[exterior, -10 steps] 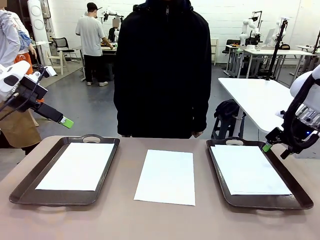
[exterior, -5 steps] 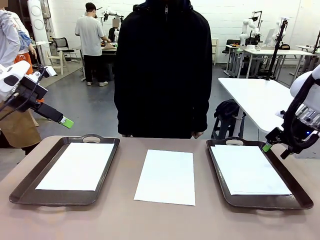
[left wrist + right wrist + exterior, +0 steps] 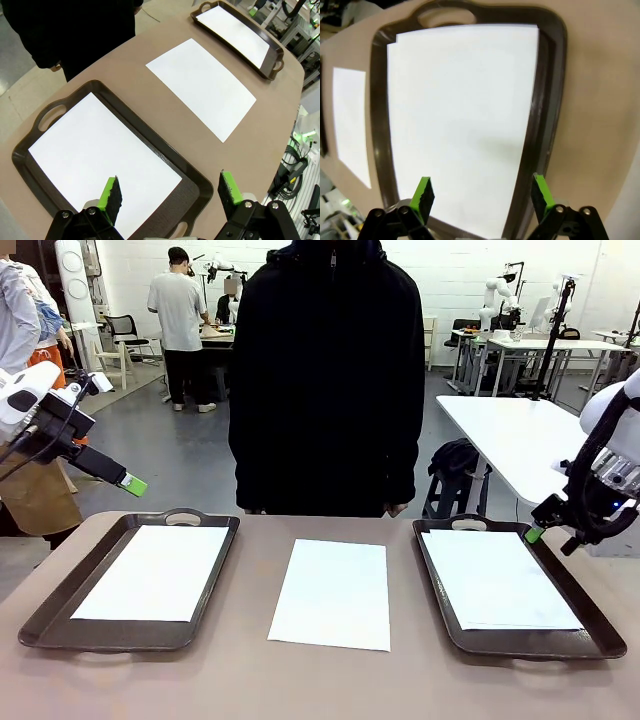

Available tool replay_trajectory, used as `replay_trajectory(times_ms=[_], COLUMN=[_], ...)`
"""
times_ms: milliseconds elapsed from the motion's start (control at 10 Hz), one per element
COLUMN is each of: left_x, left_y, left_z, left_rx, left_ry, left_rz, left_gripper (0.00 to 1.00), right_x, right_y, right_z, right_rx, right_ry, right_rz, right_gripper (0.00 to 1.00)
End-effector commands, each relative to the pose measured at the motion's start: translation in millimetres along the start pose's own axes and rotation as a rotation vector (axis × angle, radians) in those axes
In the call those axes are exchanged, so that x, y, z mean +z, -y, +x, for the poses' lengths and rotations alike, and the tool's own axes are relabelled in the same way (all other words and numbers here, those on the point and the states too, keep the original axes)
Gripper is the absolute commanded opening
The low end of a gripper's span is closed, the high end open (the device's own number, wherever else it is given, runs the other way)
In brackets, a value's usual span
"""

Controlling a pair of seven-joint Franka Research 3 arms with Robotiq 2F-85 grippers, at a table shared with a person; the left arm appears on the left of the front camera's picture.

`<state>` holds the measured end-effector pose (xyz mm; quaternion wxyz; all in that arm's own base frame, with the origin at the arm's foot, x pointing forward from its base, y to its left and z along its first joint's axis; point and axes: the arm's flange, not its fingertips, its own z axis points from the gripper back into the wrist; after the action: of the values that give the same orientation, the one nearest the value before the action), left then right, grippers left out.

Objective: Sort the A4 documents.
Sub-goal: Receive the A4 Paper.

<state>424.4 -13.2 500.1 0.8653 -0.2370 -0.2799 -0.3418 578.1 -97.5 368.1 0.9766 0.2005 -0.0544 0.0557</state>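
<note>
Three A4 documents lie flat. One white sheet (image 3: pixel 332 592) rests bare on the table's middle (image 3: pixel 202 86) (image 3: pixel 351 122). Another sheet (image 3: pixel 155 571) (image 3: pixel 100 155) fills the left dark brown tray (image 3: pixel 205 625). A third sheet (image 3: pixel 497 578) (image 3: pixel 462 115) lies in the right tray (image 3: pixel 590 612), with a second edge peeking out at its corner in the right wrist view. My left gripper (image 3: pixel 170 192) hangs open high above the left tray, off the table's left side (image 3: pixel 133 484). My right gripper (image 3: pixel 482 192) stands open above the right tray's far right rim (image 3: pixel 535 533). Both are empty.
A person in a black jacket (image 3: pixel 325 380) stands at the table's far edge behind the middle sheet, hands down at the sides. White tables (image 3: pixel 520 440) and other people stand farther off. Bare tabletop (image 3: pixel 330 680) runs along the near edge.
</note>
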Motion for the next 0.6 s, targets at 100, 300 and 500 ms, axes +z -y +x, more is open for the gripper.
replay_trajectory(times_ms=[100, 300, 500], left_x=[1, 1, 1], left_y=[0, 0, 0], left_z=[0, 0, 0], left_rx=[0.0, 0.0, 0.0], left_ry=[0.004, 0.004, 0.004], left_rz=[-0.002, -0.002, -0.002], left_gripper=[1.0, 1.0, 1.0], right_x=[62, 77, 102], right_y=[-76, -104, -123], right_z=[-48, -71, -111], right_rx=[0.484, 0.747, 0.966], right_ry=[0.267, 0.305, 0.358], right_rz=[-0.072, 0.018, 0.102], right_gripper=[1.0, 1.0, 1.0])
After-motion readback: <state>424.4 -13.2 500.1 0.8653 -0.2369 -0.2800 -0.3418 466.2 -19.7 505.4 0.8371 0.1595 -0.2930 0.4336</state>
